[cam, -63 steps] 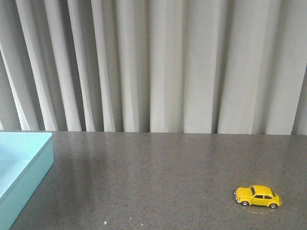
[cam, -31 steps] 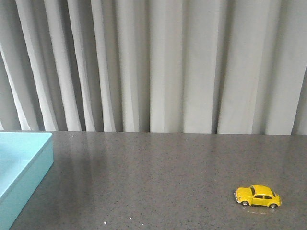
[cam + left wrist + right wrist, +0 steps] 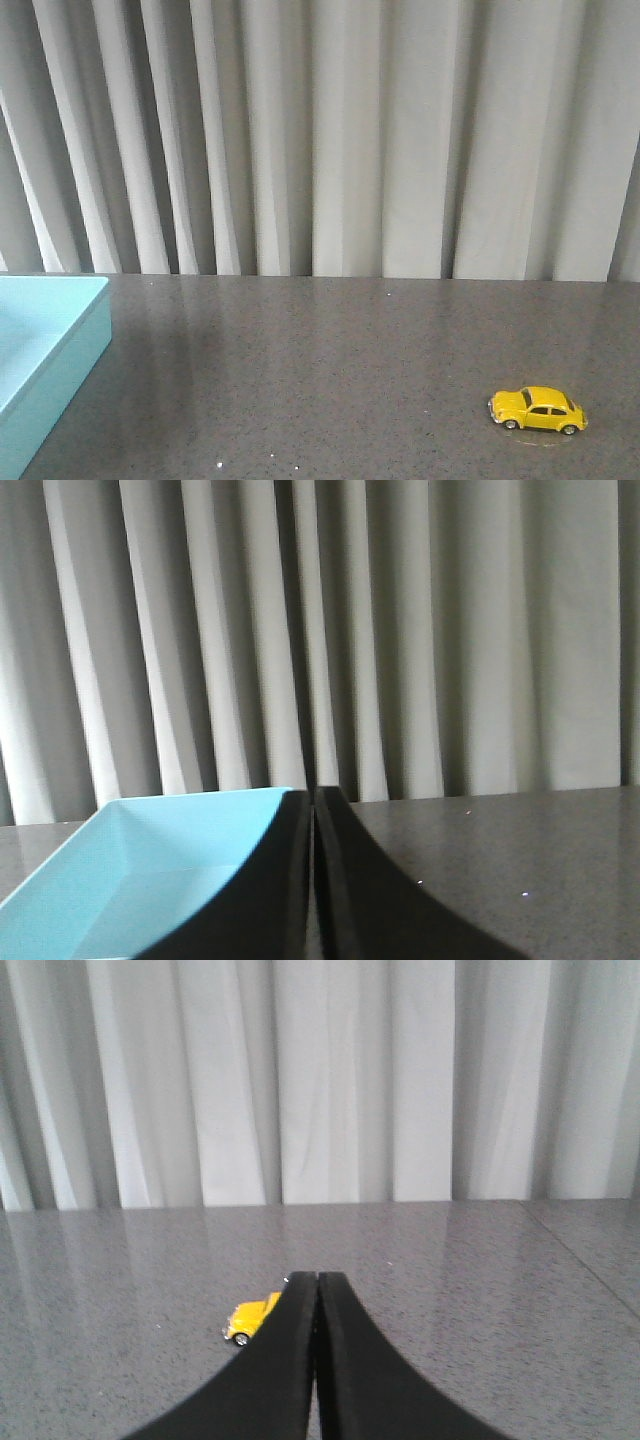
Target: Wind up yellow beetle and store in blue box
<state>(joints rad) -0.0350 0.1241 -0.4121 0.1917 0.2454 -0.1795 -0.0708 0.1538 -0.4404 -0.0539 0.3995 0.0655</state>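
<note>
The yellow beetle (image 3: 537,409) stands on its wheels on the dark table, near the front right. In the right wrist view the beetle (image 3: 251,1319) shows partly behind my right gripper (image 3: 318,1278), which is shut and empty, some way short of the car. The blue box (image 3: 45,350) lies at the table's left edge, partly cut off. In the left wrist view the box (image 3: 150,865) is just beyond and beside my left gripper (image 3: 312,795), which is shut and empty. Neither gripper shows in the front view.
The dark speckled table (image 3: 320,370) runs back to a grey pleated curtain (image 3: 320,140) along its far edge. A seam in the table (image 3: 580,1260) shows in the right wrist view.
</note>
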